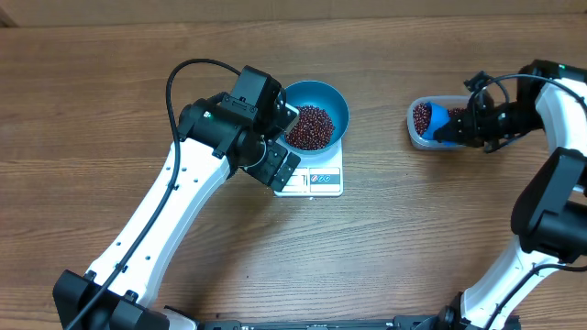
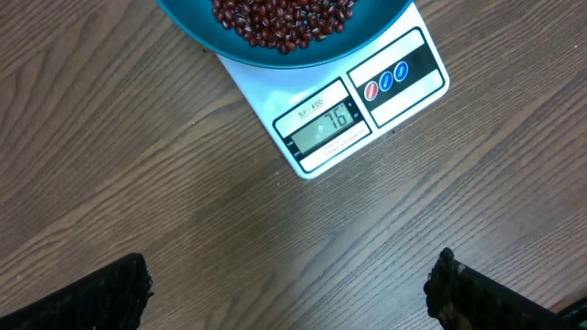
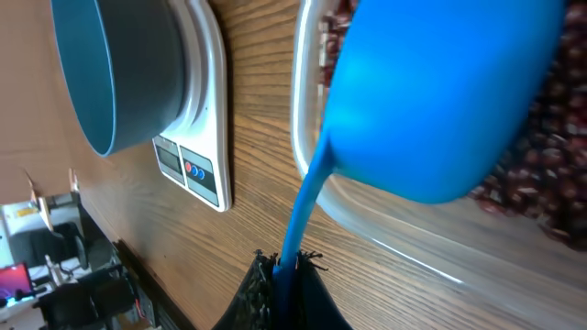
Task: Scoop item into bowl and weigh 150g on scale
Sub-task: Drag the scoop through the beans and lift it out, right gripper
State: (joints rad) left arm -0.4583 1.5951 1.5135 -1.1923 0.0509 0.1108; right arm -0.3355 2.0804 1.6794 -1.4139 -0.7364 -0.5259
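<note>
Blue round plastic bowl on small white square scale, part-filled with red-brown beans; display below target, judged. Right gripper clamped on handle of small blue scoop, cup dipped in clear plastic tub for reload. Left gripper wide apart, empty, overlooking display.

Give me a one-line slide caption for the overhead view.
Left pincer open by the bowl of beans on the scale; right pincer holds the scoop at the tub.
</note>
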